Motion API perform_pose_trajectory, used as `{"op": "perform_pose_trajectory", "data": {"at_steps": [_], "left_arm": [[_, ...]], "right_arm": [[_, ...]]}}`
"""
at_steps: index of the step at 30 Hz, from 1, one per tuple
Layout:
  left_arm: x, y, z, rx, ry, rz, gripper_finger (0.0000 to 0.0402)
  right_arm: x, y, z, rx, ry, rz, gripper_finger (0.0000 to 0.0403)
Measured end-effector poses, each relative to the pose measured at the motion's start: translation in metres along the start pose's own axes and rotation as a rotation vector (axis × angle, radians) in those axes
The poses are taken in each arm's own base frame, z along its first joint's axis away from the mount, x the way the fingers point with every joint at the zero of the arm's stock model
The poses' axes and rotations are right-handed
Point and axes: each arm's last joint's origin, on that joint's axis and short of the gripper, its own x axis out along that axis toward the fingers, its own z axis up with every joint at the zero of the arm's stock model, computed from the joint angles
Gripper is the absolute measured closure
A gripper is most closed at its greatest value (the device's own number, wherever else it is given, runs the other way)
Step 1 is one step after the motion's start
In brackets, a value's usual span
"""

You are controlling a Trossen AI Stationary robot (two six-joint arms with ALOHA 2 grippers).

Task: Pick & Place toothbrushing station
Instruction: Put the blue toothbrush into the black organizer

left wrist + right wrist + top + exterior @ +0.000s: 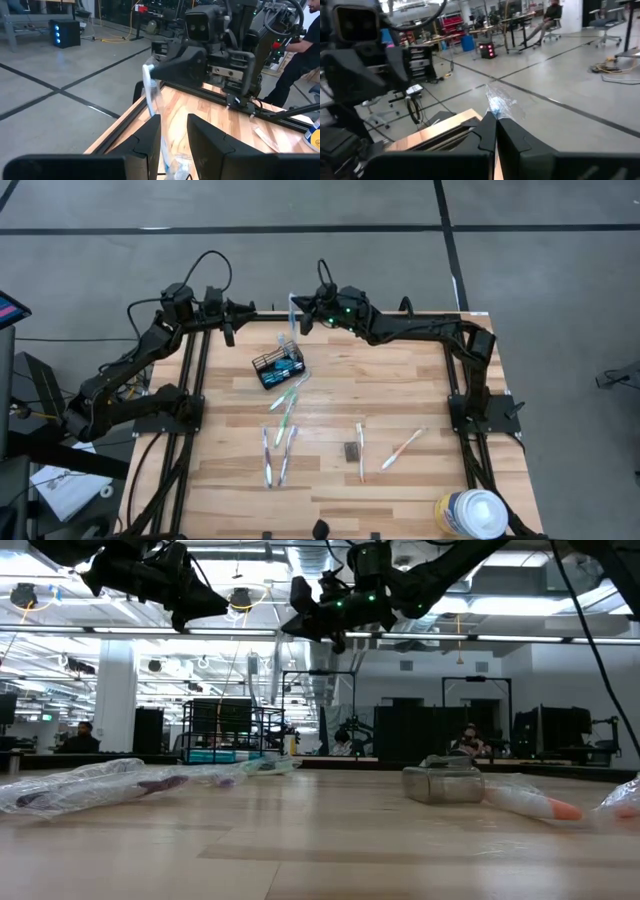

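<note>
Toothbrushes are seen scattered across the wooden surface (400, 380), most of them in clear wrappers. One wrapped toothbrush (292, 313) is pinched by the right tool (300, 320), which is closed tight on it above the far edge of the surface; in the right wrist view the fingers (487, 131) are pressed together with the crinkled wrapper (499, 104) sticking out beyond them. From the left wrist view the same brush (150, 95) is seen hanging down from the right tool (152, 70).

The black mesh caddy (278, 367) is sat near the far left part of the surface, just below and to the left of the held brush in the high view, with blue-and-white items already tucked inside. A green brush (287, 394) is laid just on the near side of the caddy, and another green one (284, 423) a bit nearer still. Two blue ones (275, 458) are laid side by side further toward the near edge. A white brush (361, 450) and an orange-tipped one (404, 448) are parked near the small dark block (350, 451). The big white canister (470, 513) is stood at the near right corner.

The left tool (229, 332) is held up over the far left edge, its fingers (147, 137) a little apart and nothing gripped
</note>
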Motion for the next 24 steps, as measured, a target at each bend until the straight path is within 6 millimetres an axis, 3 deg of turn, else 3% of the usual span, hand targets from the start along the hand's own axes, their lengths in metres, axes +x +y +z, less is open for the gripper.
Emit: {"op": "perform_pose_trajectory", "data": {"at_steps": [12,24], "left_arm": [[0.0,0.0,0.001,0.008,-0.013,0.0,0.0312],[0.0,0.0,0.003,0.022,-0.026,0.0,0.0312]], "right_arm": [[0.022,0.005,-0.044,-0.005,-0.042,0.067,0.0403],[0.022,0.008,-0.041,-0.099,-0.033,0.143,0.0403]]}}
